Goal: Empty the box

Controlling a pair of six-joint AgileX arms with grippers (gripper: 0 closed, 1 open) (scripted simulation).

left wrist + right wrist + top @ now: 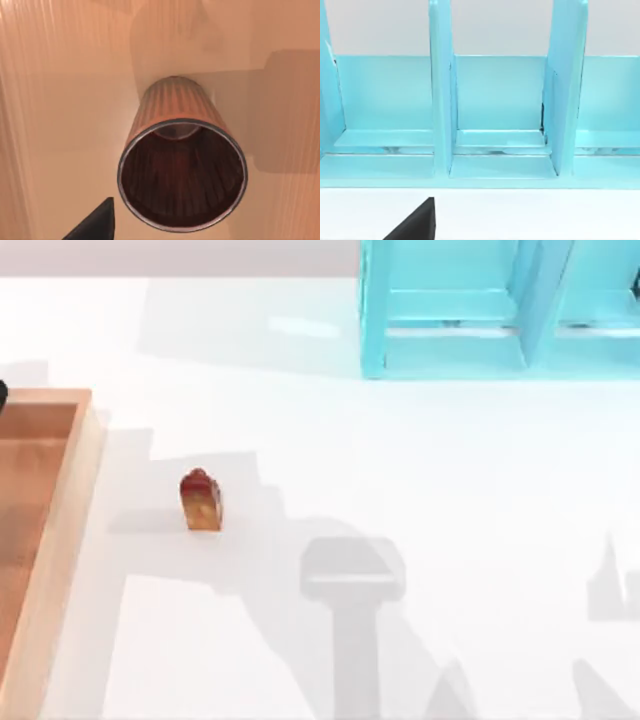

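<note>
Turquoise shelf (495, 100) with upright dividers, on white table (530, 215).

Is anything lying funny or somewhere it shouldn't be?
Yes, two things. A copper-coloured cup stands upright on the box floor, its open mouth facing the left wrist camera, so the box isn't empty. A small red-topped block stands alone on the white table, right of the box.
</note>
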